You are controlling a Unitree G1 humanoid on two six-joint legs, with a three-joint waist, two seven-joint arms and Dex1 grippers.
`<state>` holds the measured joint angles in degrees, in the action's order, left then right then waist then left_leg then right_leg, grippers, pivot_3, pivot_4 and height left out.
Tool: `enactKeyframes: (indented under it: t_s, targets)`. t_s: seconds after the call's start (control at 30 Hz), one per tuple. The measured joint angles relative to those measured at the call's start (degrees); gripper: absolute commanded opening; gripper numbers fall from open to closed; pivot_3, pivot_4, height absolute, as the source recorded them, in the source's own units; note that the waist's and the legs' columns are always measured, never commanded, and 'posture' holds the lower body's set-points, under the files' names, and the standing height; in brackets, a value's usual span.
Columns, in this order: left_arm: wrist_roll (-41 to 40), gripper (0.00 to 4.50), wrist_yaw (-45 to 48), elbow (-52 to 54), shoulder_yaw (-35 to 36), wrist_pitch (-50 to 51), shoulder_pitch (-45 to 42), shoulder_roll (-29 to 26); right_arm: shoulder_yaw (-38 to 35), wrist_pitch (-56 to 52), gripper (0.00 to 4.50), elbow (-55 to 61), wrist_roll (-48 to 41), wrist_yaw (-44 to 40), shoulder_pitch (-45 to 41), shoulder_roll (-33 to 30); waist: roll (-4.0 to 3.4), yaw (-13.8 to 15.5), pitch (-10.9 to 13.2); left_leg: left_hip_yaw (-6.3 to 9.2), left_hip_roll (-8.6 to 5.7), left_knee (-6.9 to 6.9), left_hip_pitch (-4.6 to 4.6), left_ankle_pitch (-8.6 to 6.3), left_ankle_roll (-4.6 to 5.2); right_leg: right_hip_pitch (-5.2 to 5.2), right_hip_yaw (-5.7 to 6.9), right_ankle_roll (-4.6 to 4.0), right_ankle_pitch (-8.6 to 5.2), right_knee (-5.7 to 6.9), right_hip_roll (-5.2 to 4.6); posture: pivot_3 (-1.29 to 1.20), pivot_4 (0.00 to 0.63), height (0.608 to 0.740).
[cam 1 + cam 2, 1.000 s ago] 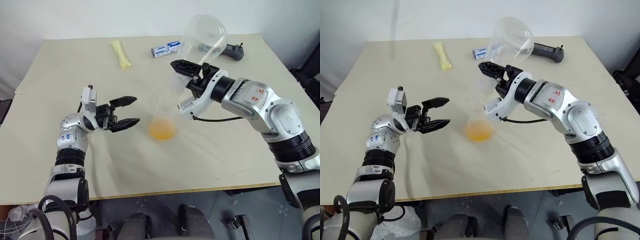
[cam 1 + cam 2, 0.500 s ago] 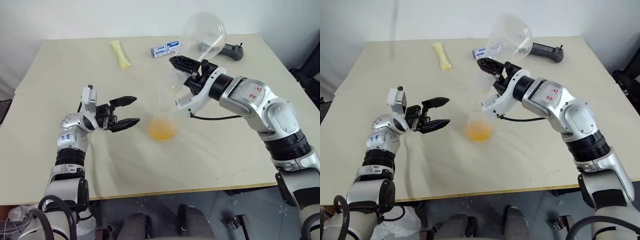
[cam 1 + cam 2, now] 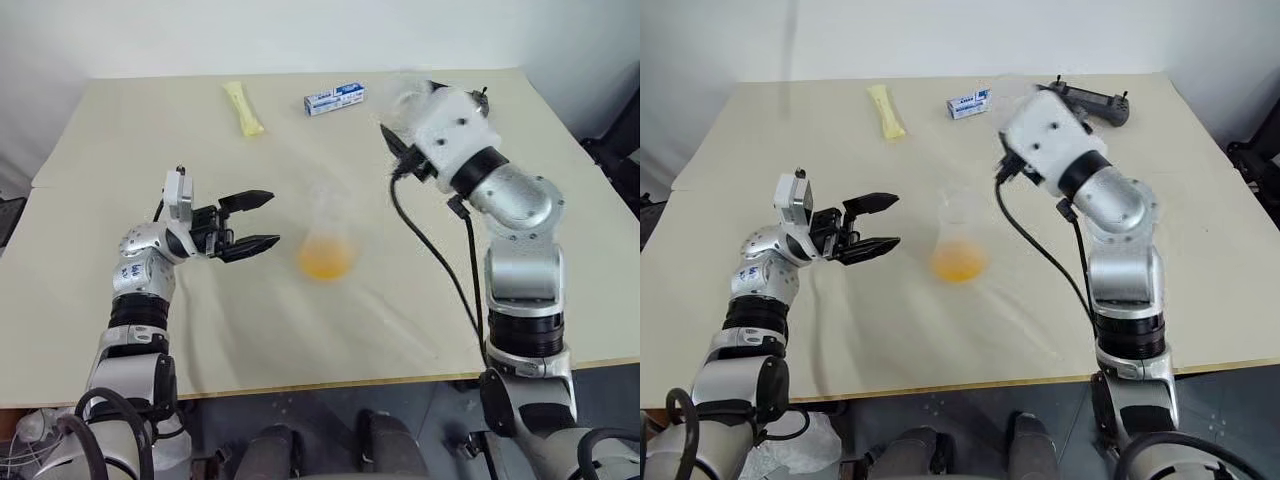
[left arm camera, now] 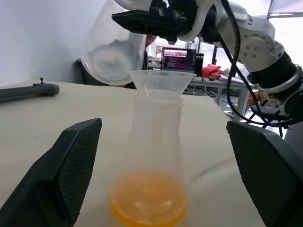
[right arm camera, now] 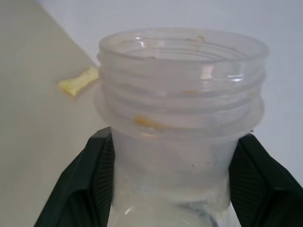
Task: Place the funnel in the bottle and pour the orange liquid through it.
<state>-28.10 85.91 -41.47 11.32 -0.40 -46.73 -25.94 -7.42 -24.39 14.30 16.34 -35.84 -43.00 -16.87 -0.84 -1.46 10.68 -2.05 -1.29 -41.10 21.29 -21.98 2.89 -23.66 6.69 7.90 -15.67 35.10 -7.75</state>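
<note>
The left arm was extended forward over the table's left side, its wrist turned so that the left gripper (image 3: 256, 221) pointed sideways toward the right, roughly level, with both black fingers (image 4: 64, 175) spread wide apart and nothing between them. The right arm was raised with the forearm upright, the wrist bent forward and toward the left. The right gripper (image 5: 170, 177) was clamped by its two fingers (image 5: 87, 184) around the threaded neck of a clear vessel (image 5: 182, 109), one finger on each side.
</note>
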Motion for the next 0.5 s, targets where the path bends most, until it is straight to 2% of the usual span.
enactKeyframes:
  t_s: [0.27, 0.4, 0.5]
  targets:
    - [1.65, 4.5, -1.57, -1.36, -0.8, 0.32, -1.35, -0.35, -15.57, -9.36, 2.74, -1.58, -19.25, 3.82, 2.13, 1.79, 0.0, -0.22, 0.0, -0.08, 0.04, 0.08, -0.09, 0.01, -0.01, -0.02, -0.01, 0.0, 0.0, 0.0, 0.04, 0.0, 0.15, 0.74]
    - [2.52, 4.5, -1.75, -1.42, -1.29, 0.58, -1.4, -0.89, -18.86, -8.98, 2.74, -5.09, -26.15, 4.39, 5.82, 1.15, 0.0, -0.11, 0.0, -0.09, 0.0, 0.08, -0.1, 0.01, -0.01, 0.0, -0.03, 0.0, 0.0, 0.0, 0.02, 0.0, 0.15, 0.74]
    - [2.7, 4.5, -1.97, -1.31, -1.29, 1.22, -1.4, -1.52, -19.47, -7.78, 2.74, -8.91, -27.86, 4.49, 8.56, -0.05, -0.02, -0.11, 0.01, -0.14, -0.02, 0.08, -0.1, 0.01, -0.01, -0.01, -0.07, 0.0, 0.0, 0.0, -0.01, 0.0, 0.15, 0.74]
